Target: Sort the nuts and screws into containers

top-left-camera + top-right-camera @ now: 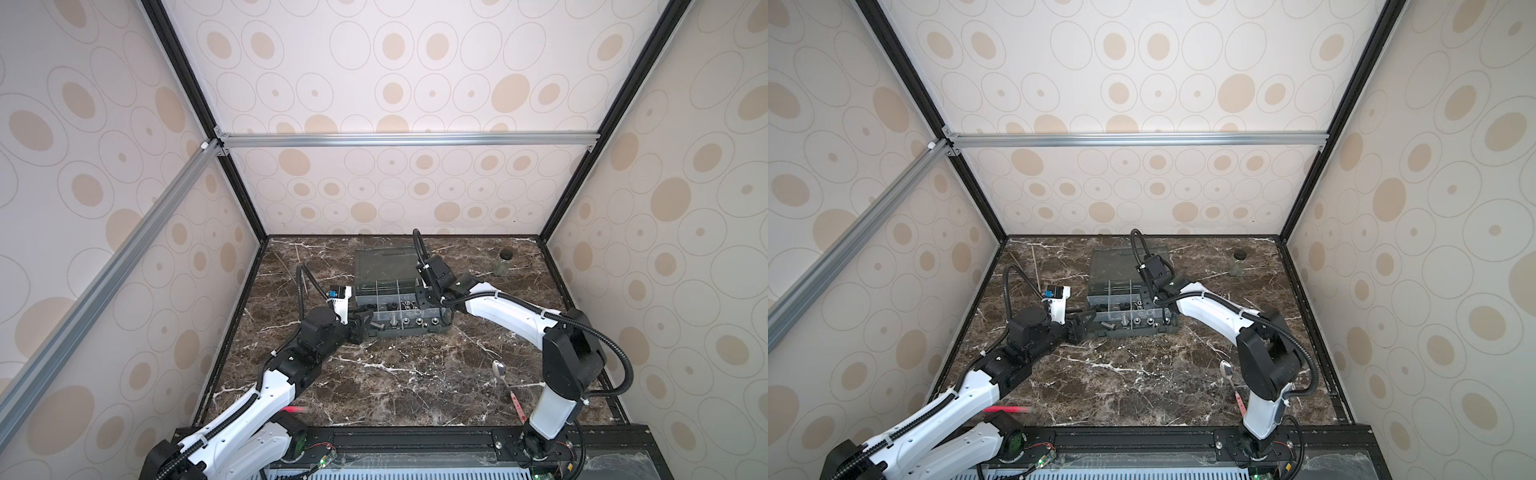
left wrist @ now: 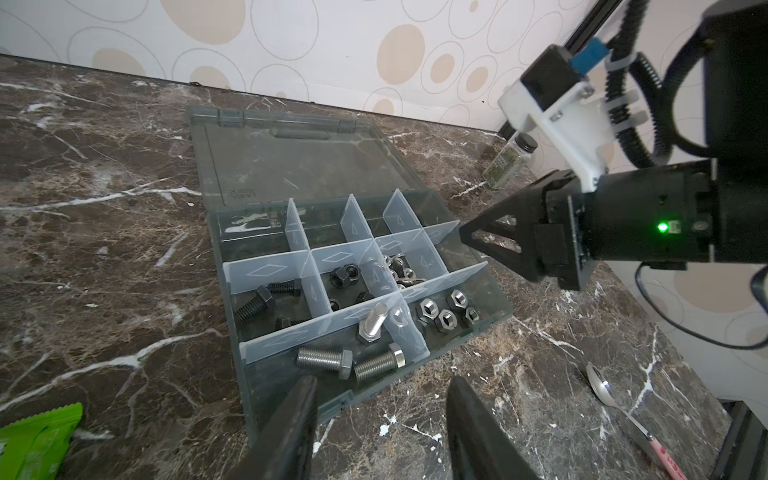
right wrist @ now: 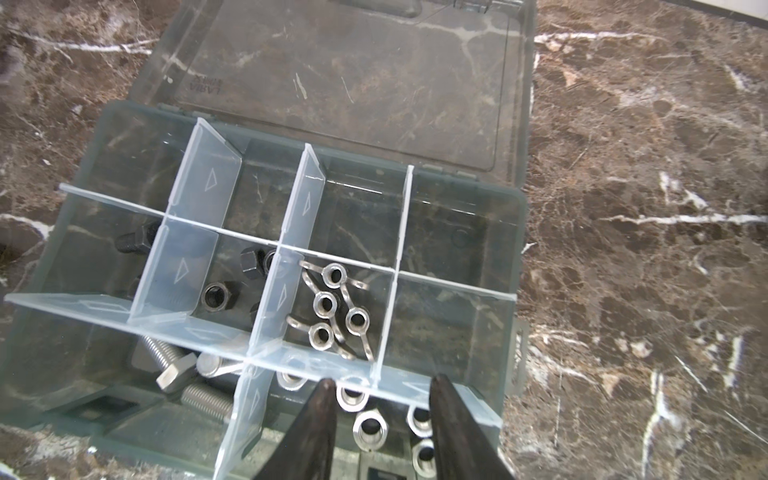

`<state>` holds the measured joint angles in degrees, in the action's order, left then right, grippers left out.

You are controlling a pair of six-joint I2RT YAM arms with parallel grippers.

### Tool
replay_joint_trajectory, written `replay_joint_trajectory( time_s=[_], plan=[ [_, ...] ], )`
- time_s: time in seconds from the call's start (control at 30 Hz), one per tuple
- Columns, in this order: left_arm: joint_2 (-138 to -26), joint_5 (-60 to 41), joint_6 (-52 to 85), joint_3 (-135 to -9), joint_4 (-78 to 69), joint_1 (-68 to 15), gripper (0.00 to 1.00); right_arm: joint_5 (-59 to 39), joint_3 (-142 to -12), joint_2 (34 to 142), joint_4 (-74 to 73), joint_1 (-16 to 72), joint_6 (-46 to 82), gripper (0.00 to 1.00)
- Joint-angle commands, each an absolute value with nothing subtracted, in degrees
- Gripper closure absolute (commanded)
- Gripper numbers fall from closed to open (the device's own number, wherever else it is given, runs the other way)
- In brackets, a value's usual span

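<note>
Silver screws (image 2: 324,359), threaded and hex-headed, occupy the 7 o'clock compartment of the grey organizer box (image 1: 399,333). Two lie flat end to end, with their long axes running 9 to 3 o'clock and their heads toward 3. A third leans on a divider, head down. Black screws (image 2: 253,305) lie flat in the compartment just toward 12 o'clock from them. Shiny silver nuts (image 3: 370,424) rest holes-up in the 5 o'clock compartment. Black nuts (image 3: 218,297) and wing nuts (image 3: 332,307) sit in the middle row.

The box stands on the marble table (image 1: 415,382), toward 12 o'clock of centre, with its clear lid (image 1: 382,266) lying flat toward 12.

My left gripper (image 2: 382,382) reaches in low from 8 o'clock, fingers spread either side of the box's near corner; I cannot tell whether they touch it. My right gripper (image 3: 382,380) comes in from 3 o'clock, tilted down over the silver nuts, fingers spread and pinching nothing.
</note>
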<state>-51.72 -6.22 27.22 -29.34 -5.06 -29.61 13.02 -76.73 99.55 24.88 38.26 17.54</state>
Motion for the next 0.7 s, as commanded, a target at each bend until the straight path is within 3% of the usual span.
replay_joint_trajectory(
  time_s=[0.0, 0.37, 0.67],
  plan=[
    [-50.6, -3.5, 26.4, -31.0, -4.6, -29.1, 0.49, 14.3, -74.5, 95.8, 24.4, 37.6, 17.8, 0.6],
    [-46.5, 5.1, 23.9, -31.0, -3.8, -28.8, 0.45, 18.9, -63.8, 83.2, 22.3, 35.5, 18.1, 0.59],
    [-42.3, 15.5, 22.4, -30.4, -3.5, -28.4, 0.36, 24.5, -53.9, 72.5, 21.9, 33.0, 21.5, 0.47]
  ],
)
